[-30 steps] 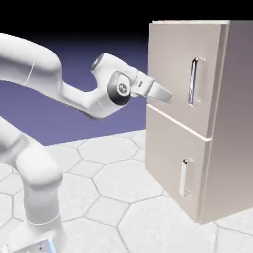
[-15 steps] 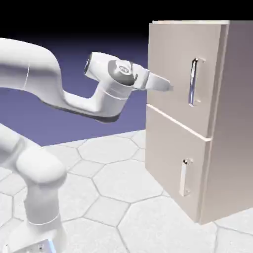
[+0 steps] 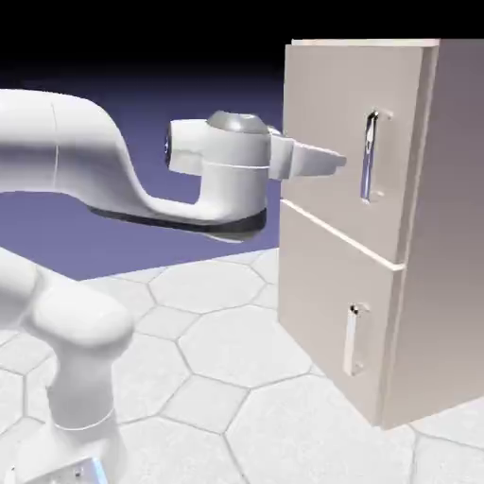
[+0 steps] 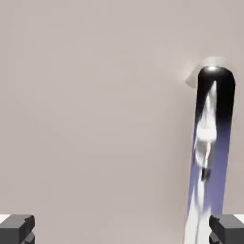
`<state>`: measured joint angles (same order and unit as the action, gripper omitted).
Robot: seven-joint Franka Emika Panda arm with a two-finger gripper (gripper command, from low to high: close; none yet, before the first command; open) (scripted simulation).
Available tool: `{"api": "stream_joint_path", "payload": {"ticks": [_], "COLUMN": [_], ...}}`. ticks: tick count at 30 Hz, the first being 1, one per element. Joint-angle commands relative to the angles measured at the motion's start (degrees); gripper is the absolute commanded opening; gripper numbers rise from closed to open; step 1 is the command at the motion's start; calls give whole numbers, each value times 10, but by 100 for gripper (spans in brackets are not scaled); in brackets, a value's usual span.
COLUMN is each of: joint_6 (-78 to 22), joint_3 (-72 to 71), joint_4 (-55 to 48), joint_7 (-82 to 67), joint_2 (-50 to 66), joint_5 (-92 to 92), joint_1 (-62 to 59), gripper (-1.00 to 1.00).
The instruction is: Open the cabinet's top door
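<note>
The beige cabinet (image 3: 416, 312) stands at the exterior view's right. Its top door (image 3: 326, 123) is shut flush and carries a long vertical silver handle (image 3: 371, 157). My gripper (image 3: 337, 162) points level at that door, just left of the handle and short of it, open with nothing between the fingers. In the hand view the door panel (image 4: 95, 109) fills the picture. The shiny handle (image 4: 212, 152) runs down the right side, just inside the right fingertip (image 4: 228, 228). The left fingertip (image 4: 16, 228) sits far to the left, so the gripper (image 4: 122, 229) stands open wide.
Below the top door is a shorter lower door (image 3: 326, 312) with a small silver handle (image 3: 354, 338). The cabinet rests on a white floor of hexagon tiles (image 3: 236, 350). My white arm (image 3: 85, 180) arches in from the left.
The hand has risen, levelled out and moved right toward the top door's handle. The wrist has rolled. The jaws stayed open and the door stayed shut.
</note>
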<state>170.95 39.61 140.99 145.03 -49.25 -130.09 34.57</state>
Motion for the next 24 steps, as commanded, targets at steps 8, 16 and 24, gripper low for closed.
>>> {"api": "stream_joint_path", "payload": {"ticks": [8,16,24], "joint_6": [-5,-30,-62], "joint_3": [61,139,38], "joint_4": [-31,-106,-34], "joint_7": [157,210,210], "joint_2": [-25,20,16], "joint_5": [-199,-268,-209], "joint_1": [52,164,40], "gripper": [0,0,-100]}}
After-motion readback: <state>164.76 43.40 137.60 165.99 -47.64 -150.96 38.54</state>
